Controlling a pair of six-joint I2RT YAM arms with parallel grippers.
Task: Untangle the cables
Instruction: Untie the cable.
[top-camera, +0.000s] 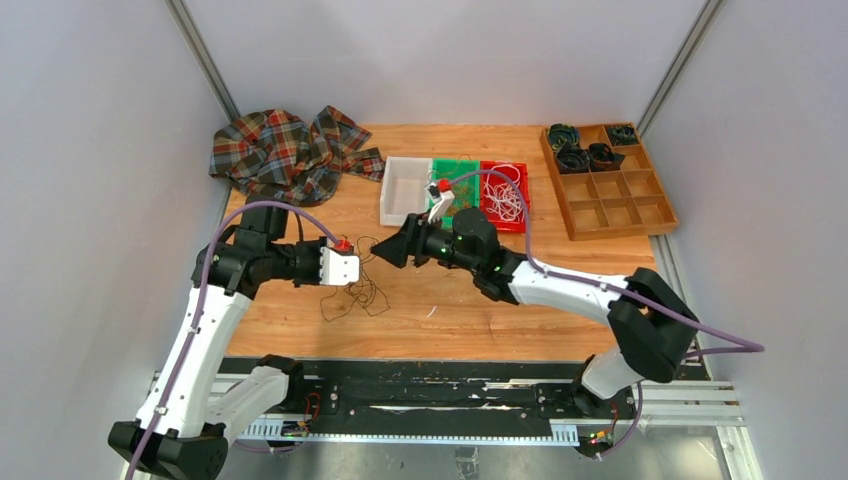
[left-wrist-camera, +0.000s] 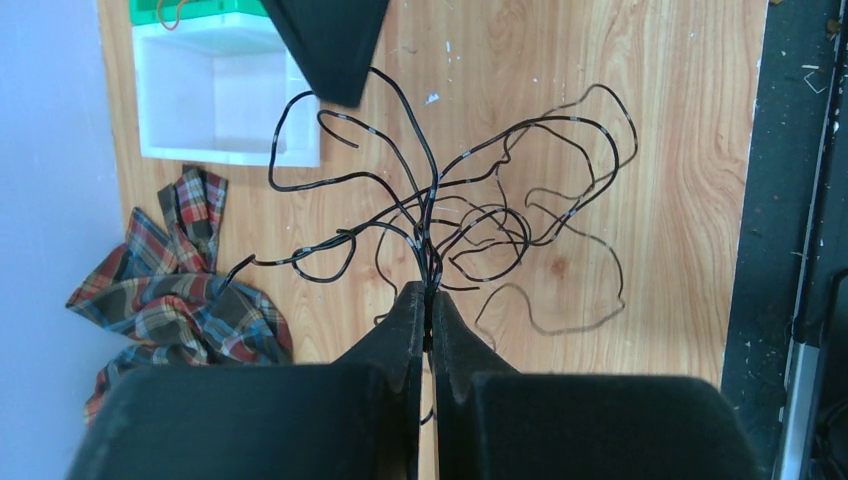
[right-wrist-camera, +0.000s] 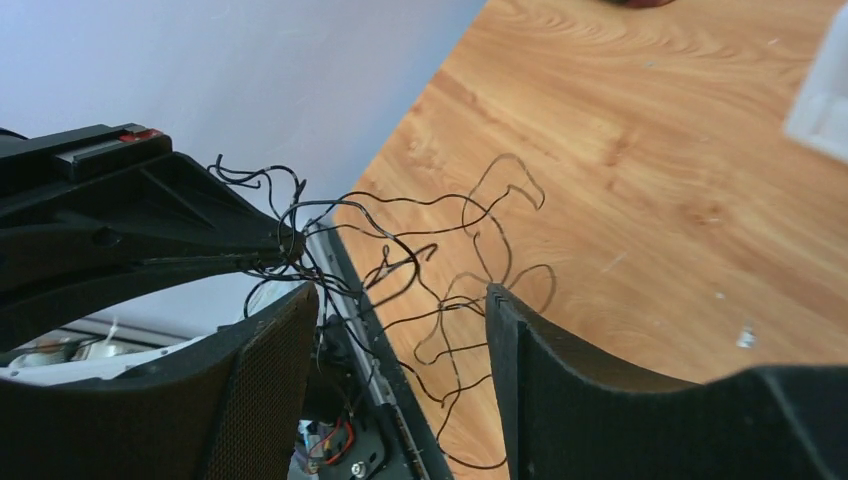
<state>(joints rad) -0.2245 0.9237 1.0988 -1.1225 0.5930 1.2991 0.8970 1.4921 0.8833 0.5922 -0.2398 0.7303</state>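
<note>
While clamped in the left claw (left-wrist-camera: 428, 296), thin black cables (left-wrist-camera: 480, 215) are tangled.
The right claw (right-wrist-camera: 398, 296) is held open.

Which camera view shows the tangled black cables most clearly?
The left wrist view: the black cables spread out large, with distinct loops, pinched by the left hand. The top view shows them tiny. In the right wrist view they are partly hidden behind the right hand.

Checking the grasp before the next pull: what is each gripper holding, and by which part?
The left gripper pinches the black cables where their strands bunch together; the right gripper is open, holding nothing.
</note>
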